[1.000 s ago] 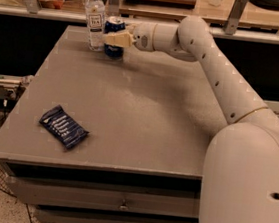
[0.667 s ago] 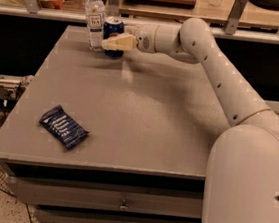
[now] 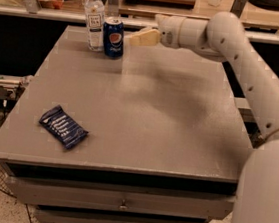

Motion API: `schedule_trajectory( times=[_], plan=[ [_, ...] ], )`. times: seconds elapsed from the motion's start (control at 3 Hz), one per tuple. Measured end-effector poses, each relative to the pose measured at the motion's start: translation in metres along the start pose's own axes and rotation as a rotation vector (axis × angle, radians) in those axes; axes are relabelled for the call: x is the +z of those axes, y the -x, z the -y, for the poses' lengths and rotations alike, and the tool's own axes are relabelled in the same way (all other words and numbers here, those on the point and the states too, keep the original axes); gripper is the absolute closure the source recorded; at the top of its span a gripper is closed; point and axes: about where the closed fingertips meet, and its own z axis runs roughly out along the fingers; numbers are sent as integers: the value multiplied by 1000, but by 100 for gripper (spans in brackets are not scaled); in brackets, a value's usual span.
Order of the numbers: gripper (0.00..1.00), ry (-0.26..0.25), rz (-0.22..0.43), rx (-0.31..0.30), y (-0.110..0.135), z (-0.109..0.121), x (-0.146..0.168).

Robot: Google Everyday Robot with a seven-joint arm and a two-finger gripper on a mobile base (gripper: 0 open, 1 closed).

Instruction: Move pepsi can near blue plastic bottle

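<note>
Dark blue metal pepsi can (image 3: 113, 37), upright by clear plastic bottle (image 3: 93, 18) at surface's (image 3: 168, 122) far-left corner, just left of gripper (image 3: 134, 37); jaws fully open.

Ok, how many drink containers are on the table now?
2: the blue plastic bottle at the far left corner, and the pepsi can just right of it. The gripper hovers right of the can.

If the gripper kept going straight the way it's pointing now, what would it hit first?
Most likely the pepsi can: the gripper points toward it from close by. The blue plastic bottle stands just beyond the can. Depth is uncertain.
</note>
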Motion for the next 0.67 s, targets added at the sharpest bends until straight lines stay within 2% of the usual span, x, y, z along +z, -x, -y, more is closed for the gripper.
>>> schedule_trajectory(
  times=[0.33,0.67],
  plan=[
    [0,-143,23,-103,41,15,-74],
    [0,-212,34,-138,57,24,-111]
  ],
)
